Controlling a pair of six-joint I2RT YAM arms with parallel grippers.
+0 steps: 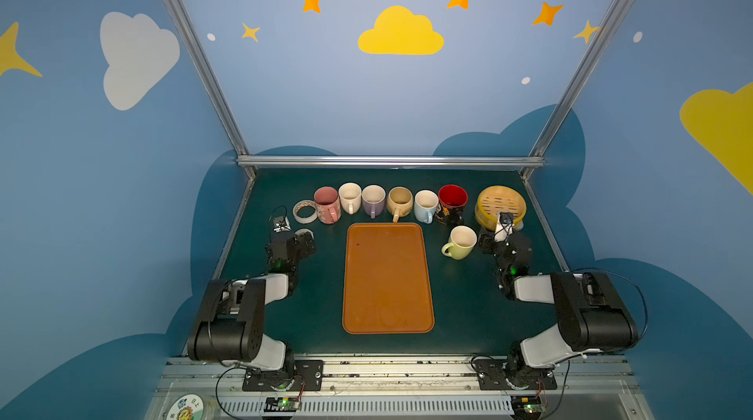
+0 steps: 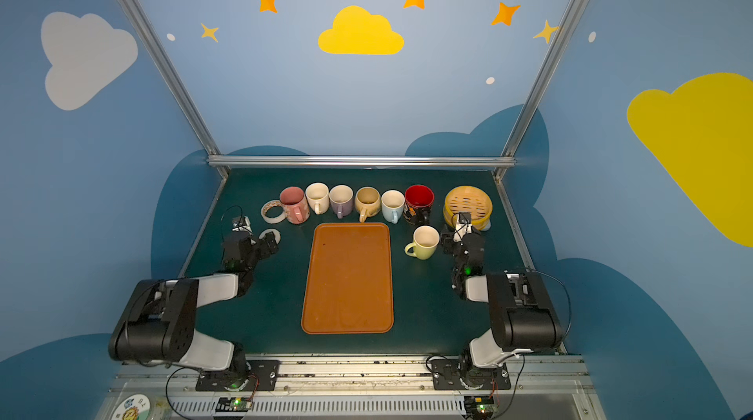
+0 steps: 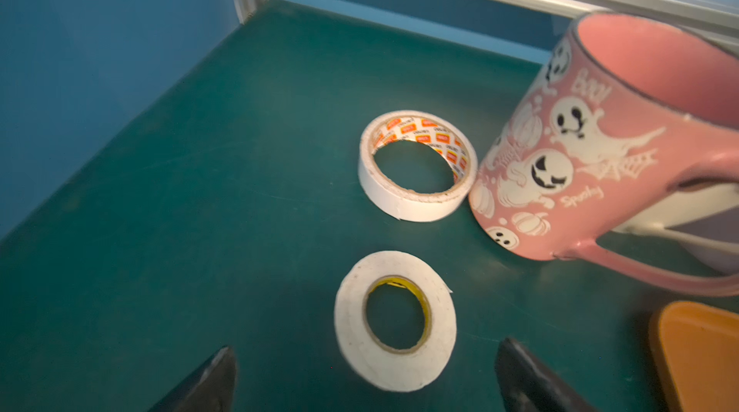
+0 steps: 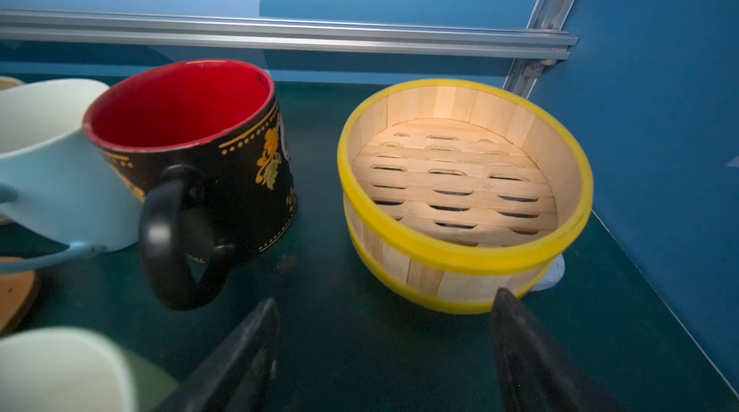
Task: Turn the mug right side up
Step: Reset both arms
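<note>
Right gripper point(image 4: 384, 318), jaws apart and empty, waits off the orange tray's point(image 1: 387, 275) far right corner, just beside the pale green mug point(image 1: 462, 242) that already stands mouth-up there, so a slow straight retreat clear of its rim seems wisest, across dark green tabletop point(image 1: 468, 316) under cloud-painted blue walls point(image 1: 326, 112).

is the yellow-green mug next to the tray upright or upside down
Upright: the yellow-green mug stands on its base beside the tray, open mouth up, pale inside showing in both top views.
</note>
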